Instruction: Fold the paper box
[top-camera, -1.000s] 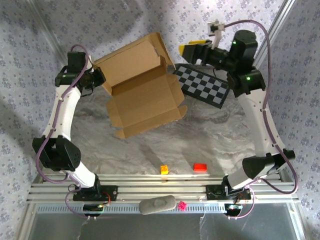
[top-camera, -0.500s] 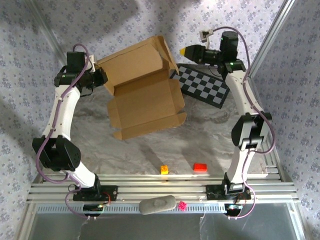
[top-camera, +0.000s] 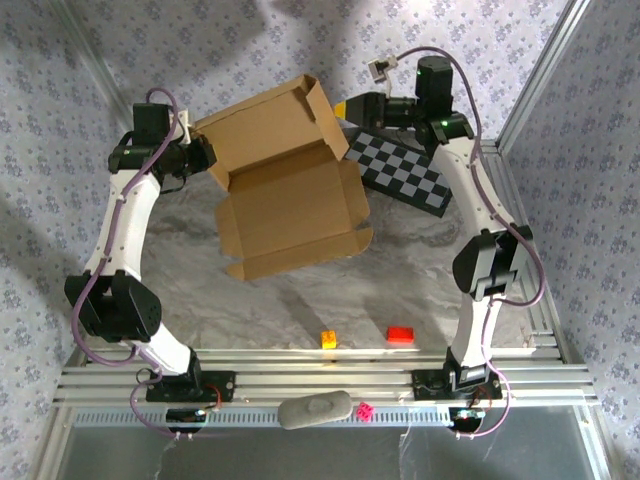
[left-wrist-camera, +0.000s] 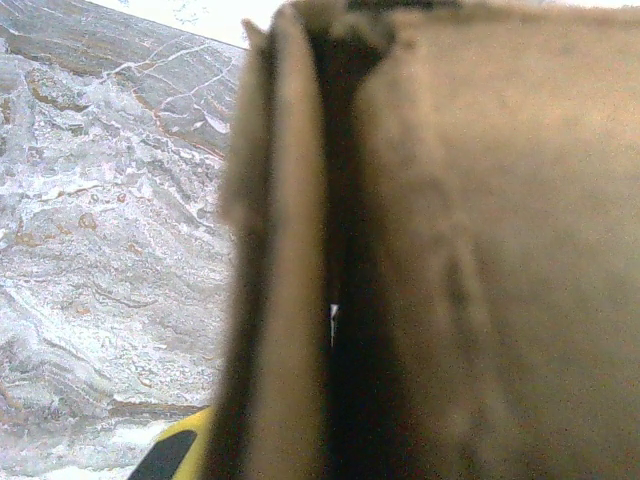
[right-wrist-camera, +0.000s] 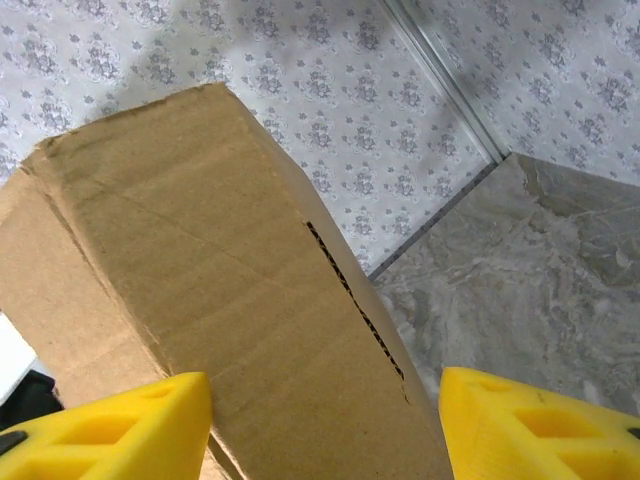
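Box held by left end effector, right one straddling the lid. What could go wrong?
The left end effector pinches the paper box by one edge; a push may twist it loose. The right end effector, open, straddles the lid panel and may crease it off the fold line.

The paper box between the fingers of the right tool is matt brown corrugated cardboard, a little rough, with pressed fold lines. The fingers are smooth yellow plastic. Below the tool, the counter looks like grey-white marble with a light shine.
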